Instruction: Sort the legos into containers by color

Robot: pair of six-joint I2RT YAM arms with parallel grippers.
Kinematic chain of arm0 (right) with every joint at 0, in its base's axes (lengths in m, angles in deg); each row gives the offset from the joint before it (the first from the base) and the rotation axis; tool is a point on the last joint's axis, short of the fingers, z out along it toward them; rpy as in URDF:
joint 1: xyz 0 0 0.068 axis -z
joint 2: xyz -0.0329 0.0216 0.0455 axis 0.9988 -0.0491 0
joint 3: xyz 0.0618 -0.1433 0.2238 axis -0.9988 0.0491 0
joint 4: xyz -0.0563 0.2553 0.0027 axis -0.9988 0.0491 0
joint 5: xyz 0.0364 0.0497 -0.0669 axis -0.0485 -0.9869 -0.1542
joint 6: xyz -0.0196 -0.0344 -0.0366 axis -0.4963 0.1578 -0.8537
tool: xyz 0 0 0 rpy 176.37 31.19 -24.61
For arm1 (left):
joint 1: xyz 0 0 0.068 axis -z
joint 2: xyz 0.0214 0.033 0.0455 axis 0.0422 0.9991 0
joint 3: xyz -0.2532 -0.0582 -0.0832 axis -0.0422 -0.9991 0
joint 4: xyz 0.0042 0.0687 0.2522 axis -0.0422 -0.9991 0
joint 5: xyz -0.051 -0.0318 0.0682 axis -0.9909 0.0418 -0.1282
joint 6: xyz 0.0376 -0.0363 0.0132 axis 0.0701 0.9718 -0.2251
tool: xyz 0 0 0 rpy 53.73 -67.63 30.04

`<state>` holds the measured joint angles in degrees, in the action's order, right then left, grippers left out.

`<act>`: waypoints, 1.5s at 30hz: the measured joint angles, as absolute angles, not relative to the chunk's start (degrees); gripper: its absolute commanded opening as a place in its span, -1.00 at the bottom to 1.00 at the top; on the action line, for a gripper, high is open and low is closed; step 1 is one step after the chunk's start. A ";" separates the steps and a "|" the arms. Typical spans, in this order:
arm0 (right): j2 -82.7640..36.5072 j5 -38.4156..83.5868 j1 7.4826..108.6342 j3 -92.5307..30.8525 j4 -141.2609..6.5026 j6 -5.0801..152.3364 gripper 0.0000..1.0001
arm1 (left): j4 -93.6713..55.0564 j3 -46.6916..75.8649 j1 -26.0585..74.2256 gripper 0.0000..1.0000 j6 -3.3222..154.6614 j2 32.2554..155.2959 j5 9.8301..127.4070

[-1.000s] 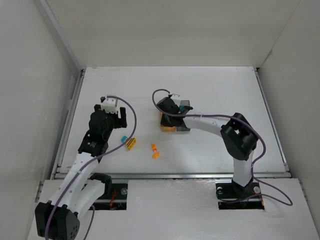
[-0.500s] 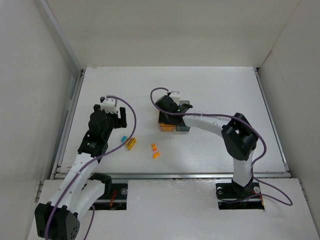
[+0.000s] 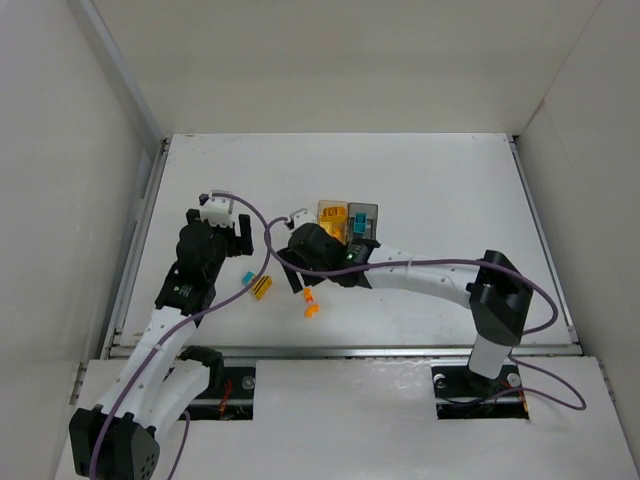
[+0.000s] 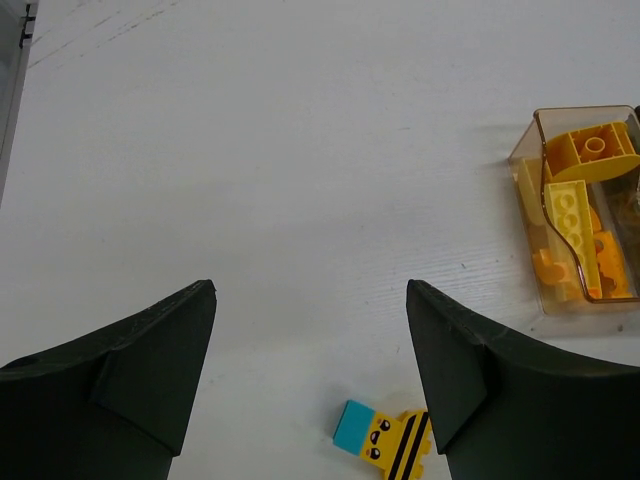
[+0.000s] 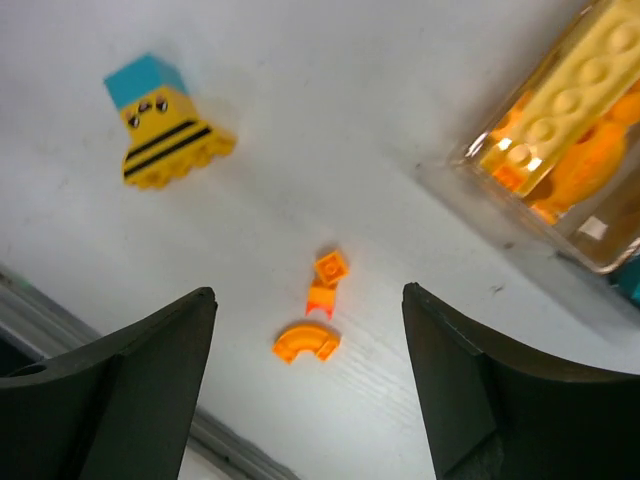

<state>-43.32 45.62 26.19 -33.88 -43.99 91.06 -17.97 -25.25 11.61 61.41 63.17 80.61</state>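
My right pincer gapes wide and empty above two tiny orange plastic bricks on the white table. My left pincer is spread too, holding nothing, near the yellow black-striped brick. Yellow and orange bricks lie in the translucent amber bin, with the grey bin just beside it

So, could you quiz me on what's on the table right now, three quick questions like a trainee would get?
1. True or false: the amber bin holds yellow bricks.
2. The brick touching the striped yellow brick is: A red, B teal, C green.
3. Fill in: the loose pieces seen between the fingers of the right pincer are ___.
Key: 1 true; 2 B, the teal brick; 3 orange.
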 measured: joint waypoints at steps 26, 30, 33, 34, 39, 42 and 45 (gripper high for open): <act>-54.53 42.08 22.96 -33.09 -41.80 95.13 -0.99 | -19.11 -25.25 11.34 0.48 61.43 62.42 81.72; -54.34 42.81 22.96 -33.09 -41.45 95.15 -1.00 | -19.13 -25.25 11.34 0.48 61.43 62.42 81.72; -52.65 44.93 22.96 -32.79 -41.12 95.52 -1.00 | -19.11 -25.25 11.34 0.48 61.43 62.40 81.72; -51.30 46.08 22.96 -32.41 -41.19 95.87 -1.00 | -19.11 -25.25 11.34 0.48 61.46 62.36 81.74; -43.85 56.18 23.07 -33.03 -40.99 98.28 -1.00 | -19.08 -25.25 11.34 0.48 61.57 62.01 81.72; -45.27 60.53 24.01 -38.73 -39.59 98.98 -1.00 | -19.17 -25.25 11.34 0.48 61.54 62.03 81.70; -49.90 63.81 26.04 -44.68 -37.93 99.59 -1.00 | -19.17 -25.25 11.34 0.48 61.54 62.03 81.70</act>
